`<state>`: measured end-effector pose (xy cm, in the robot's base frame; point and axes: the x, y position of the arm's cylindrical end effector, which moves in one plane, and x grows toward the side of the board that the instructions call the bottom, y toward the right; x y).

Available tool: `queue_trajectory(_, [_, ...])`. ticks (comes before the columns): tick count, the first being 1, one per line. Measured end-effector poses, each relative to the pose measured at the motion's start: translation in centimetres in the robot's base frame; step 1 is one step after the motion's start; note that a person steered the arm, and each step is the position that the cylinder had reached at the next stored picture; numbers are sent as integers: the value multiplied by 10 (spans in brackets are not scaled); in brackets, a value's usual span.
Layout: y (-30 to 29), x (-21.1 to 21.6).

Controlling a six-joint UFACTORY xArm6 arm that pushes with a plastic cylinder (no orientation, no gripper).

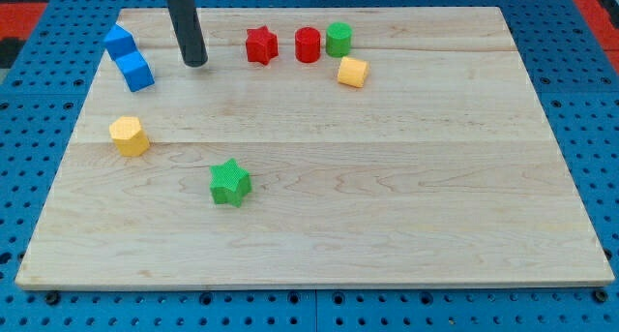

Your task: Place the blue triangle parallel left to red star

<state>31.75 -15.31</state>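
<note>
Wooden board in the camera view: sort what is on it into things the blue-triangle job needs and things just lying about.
Needed:
- blue triangle-like block, view's top left
- red star block
- my tip, between those two

Lying about:
- blue cube-like block
- red cylinder
- green cylinder
- yellow cylinder
- yellow hexagonal block
- green star block

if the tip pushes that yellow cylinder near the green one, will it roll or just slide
The yellow cylinder seems to lie on its side, so it may well roll if pushed across its axis. Pushed end-on it would more likely slide. It sits just below the green cylinder, so an upward shove could bump it.
</note>
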Motion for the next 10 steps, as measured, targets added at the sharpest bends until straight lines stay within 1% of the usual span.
queue_trajectory(1, [-24, 21])
queue_trajectory(2, [-29, -42])
queue_trajectory(3, [-73, -34])
queue_trajectory(4, [-86, -3])
queue_trajectory(5, [-92, 2])
queue_trajectory(6, [-144, 1])
queue_trajectory(7, [-151, -6])
queue_trajectory(8, [-140, -51])
queue_trajectory(9, [-141, -60])
queue_trajectory(10, [-102, -54])
